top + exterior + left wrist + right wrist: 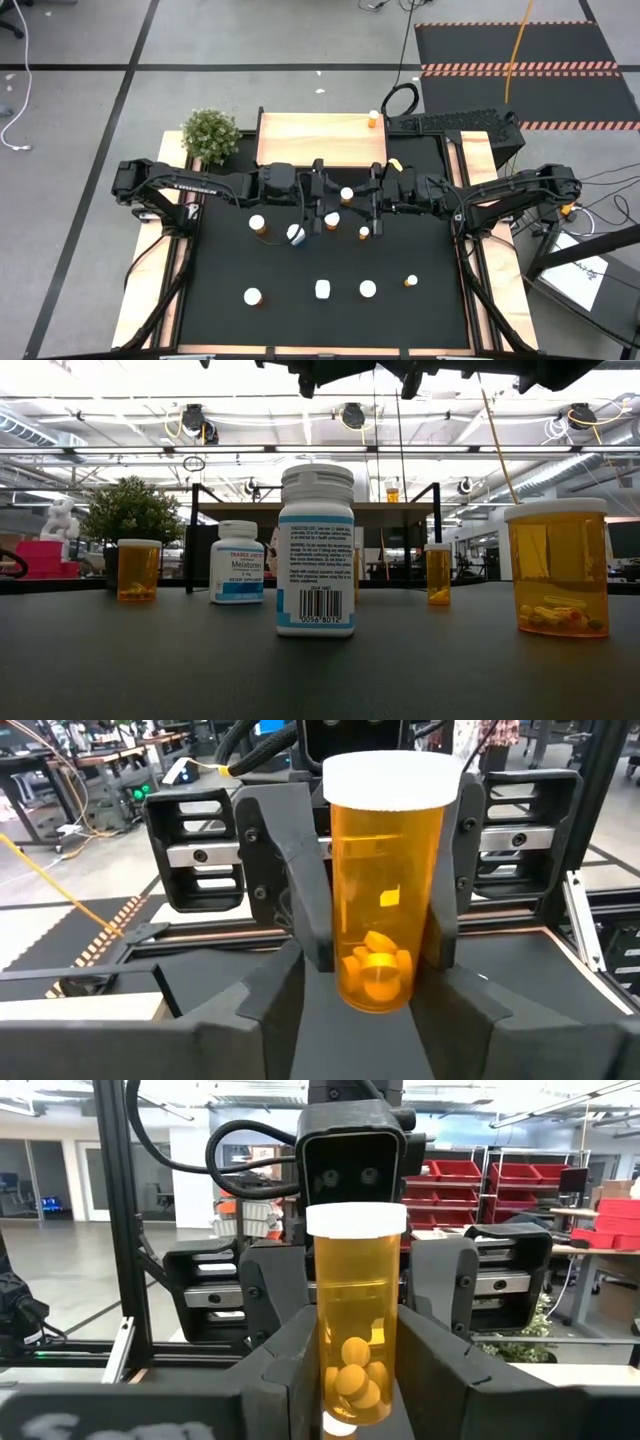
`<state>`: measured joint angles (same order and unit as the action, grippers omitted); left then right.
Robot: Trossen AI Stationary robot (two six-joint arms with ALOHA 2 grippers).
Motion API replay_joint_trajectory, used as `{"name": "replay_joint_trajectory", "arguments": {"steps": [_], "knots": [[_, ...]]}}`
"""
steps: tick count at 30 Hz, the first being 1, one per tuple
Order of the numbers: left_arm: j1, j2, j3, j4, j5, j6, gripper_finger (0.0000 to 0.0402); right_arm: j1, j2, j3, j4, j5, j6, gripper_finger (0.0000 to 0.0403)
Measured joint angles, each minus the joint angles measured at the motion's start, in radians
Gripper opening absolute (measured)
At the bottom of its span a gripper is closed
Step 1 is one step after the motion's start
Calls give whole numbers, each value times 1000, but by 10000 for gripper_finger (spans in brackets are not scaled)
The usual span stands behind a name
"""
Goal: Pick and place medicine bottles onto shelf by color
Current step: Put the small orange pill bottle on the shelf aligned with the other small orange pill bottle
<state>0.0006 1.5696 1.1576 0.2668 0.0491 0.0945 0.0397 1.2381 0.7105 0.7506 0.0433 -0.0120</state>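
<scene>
An orange medicine bottle (347, 193) with a white cap hangs upright in mid-air over the middle of the black table, between my two grippers, which face each other. My right gripper (358, 194) comes from the table's right and is shut on it. My left gripper (338, 193) comes level from the left and is open. Its fingers (285, 1285) stand on either side of the same bottle (385, 880), and a thin gap shows on one side. The shelf (310, 138) stands at the far edge with one orange bottle (374, 120) on its right end. My right gripper pinches the orange bottle's lower body (335, 1350) between its two fingers (305, 890). It comes level from the table's right, one finger on each side of the round wall. The bottle stands upright, cap up, lifted clear of the table.
Several bottles stand on the mat below the arms: orange ones (258, 224) (331, 219) (364, 232) (411, 281), white ones (296, 234) (322, 290) (368, 289). A potted plant (210, 135) stands left of the shelf. Pale wooden rails (150, 290) line both sides.
</scene>
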Motion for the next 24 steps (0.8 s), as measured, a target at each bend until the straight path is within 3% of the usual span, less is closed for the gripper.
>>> {"name": "replay_joint_trajectory", "arguments": {"steps": [15, 24], "knots": [[-1, 0, 0, -4, 5, 4, 127, 0, -1, 0, -19, 8, 0, 122], [0, 0, 0, -4, 3, 3, 127, 0, -1, 0, -21, 8, 27, 201]]}}
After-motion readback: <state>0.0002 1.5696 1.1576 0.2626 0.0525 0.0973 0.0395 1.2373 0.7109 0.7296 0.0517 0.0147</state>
